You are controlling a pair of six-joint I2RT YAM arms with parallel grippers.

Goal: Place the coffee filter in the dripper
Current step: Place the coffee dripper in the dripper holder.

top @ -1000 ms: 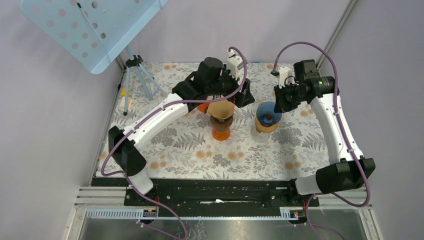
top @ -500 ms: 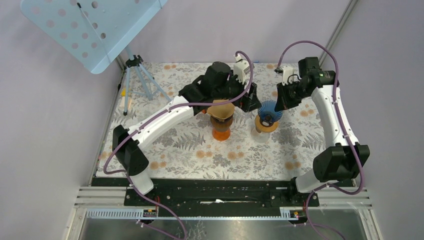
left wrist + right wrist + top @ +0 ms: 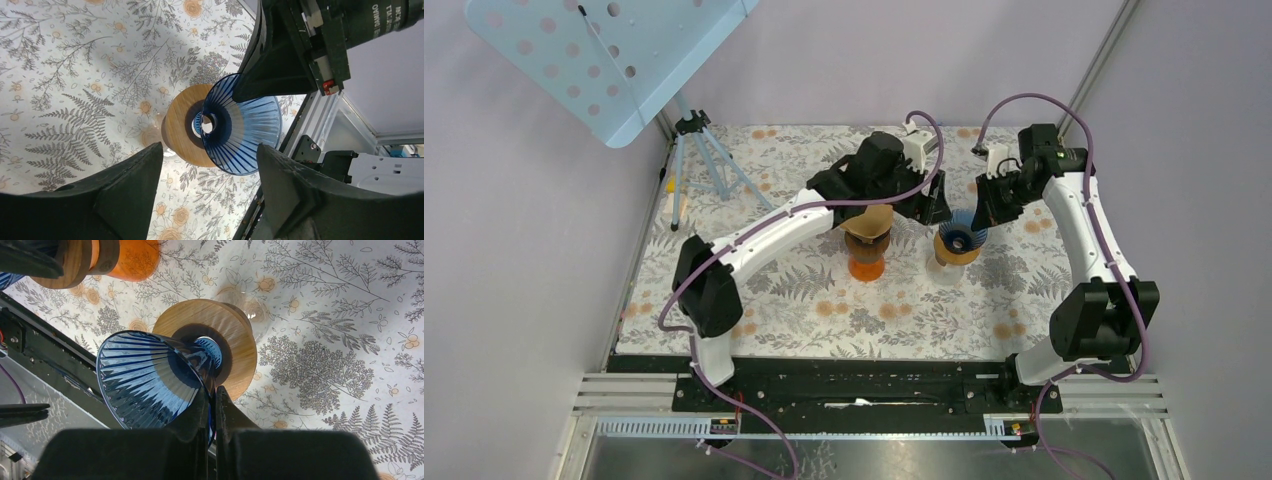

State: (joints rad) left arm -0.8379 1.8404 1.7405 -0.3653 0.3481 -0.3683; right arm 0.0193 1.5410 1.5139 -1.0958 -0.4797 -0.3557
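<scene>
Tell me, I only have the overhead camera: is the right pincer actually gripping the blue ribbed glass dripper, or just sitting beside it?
Observer: Gripping. In the right wrist view the right pincer is shut on the rim wall of the blue ribbed glass dripper.
Operator: Any filter inside that one?
Observer: No. The left wrist view looks into the cone: bare ribbed glass down to the hole, above its round wooden collar.
Operator: And the left pincer?
Observer: The left pincer is open and empty, with the blue dripper in view between its jaws.
</scene>
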